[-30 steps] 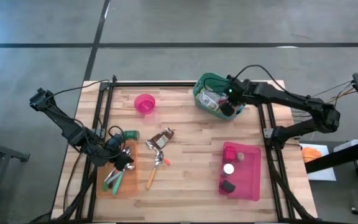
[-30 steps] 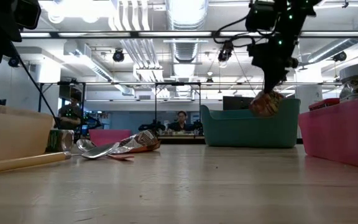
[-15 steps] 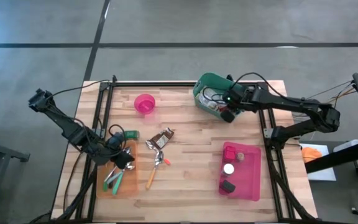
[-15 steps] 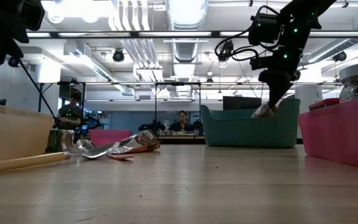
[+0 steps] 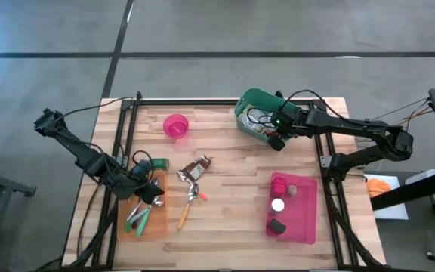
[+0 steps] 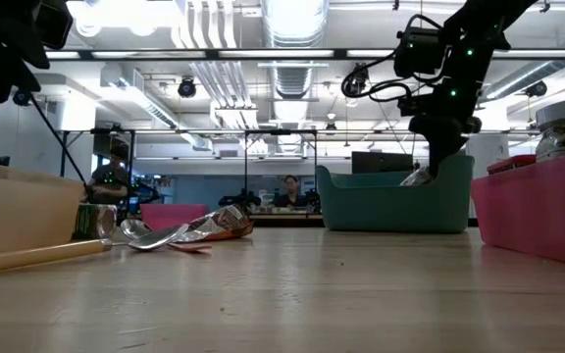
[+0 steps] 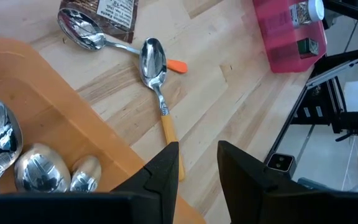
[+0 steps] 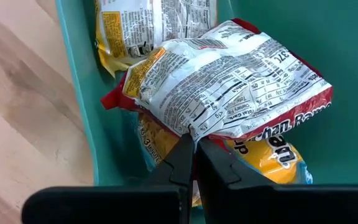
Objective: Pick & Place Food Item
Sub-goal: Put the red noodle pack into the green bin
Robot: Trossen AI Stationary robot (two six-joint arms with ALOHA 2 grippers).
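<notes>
My right gripper point(image 5: 276, 137) is at the near right side of the teal bin point(image 5: 254, 101), shut on a white and red ramen packet point(image 8: 229, 81). In the low view the packet point(image 6: 418, 176) shows at the bin's rim below the gripper point(image 6: 437, 162). Other yellow packets point(image 8: 266, 155) lie under it in the bin. My left gripper point(image 5: 151, 195) is partly open and empty over the orange tray point(image 5: 154, 221) at the near left. A brown snack wrapper point(image 5: 196, 168) lies on the table's middle. My right gripper pinches the ramen packet's near edge point(image 8: 194, 129) between its two shut fingers. The fingers come from above, slanting down into the bin. The packet lies roughly flat, resting on the yellow packets in the bin.
A pink bowl point(image 5: 176, 125) stands at the far middle. A pink bin point(image 5: 302, 215) with small items is at the near right. Two spoons point(image 5: 191, 195) lie beside the wrapper, and more spoons point(image 7: 36, 168) lie in the orange tray. People sit in the room behind.
My right gripper has gone down into the teal bin with the ramen packet. The packet hung clear above the rim; now it sits low in the bin on the other packets.
</notes>
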